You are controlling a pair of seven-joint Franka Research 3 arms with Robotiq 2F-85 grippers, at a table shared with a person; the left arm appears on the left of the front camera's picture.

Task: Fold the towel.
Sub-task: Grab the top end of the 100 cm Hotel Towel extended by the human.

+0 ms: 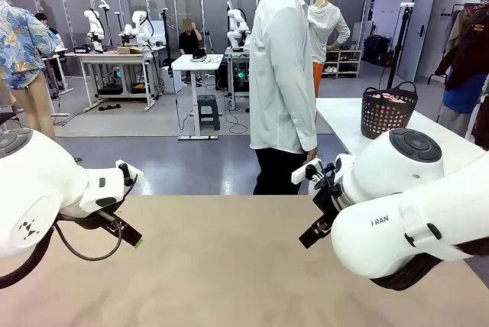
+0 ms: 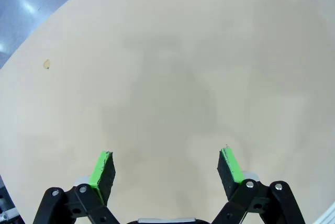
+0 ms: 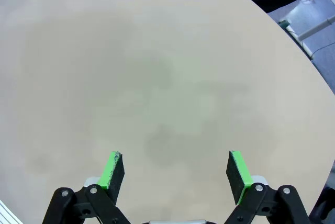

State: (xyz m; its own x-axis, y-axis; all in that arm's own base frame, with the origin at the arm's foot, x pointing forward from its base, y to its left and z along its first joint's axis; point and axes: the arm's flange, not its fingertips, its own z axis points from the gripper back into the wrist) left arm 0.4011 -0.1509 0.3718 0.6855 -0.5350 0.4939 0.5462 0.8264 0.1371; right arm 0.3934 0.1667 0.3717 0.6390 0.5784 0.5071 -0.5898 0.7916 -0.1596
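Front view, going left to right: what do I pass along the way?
In order: left gripper, open → standing person → right gripper, open → dark basket farther back.

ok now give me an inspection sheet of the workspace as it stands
surface: beige tabletop, faint smudges, small tan speck
job's things: salmon-pink towel bunched in dark plastic basket on white side table, off the work surface
clutter: nothing seen
grippers: left gripper and right gripper open, holding nothing, above tabletop
cables: black cable loop under left wrist
surroundings: person in white shirt at far side; other workstations behind
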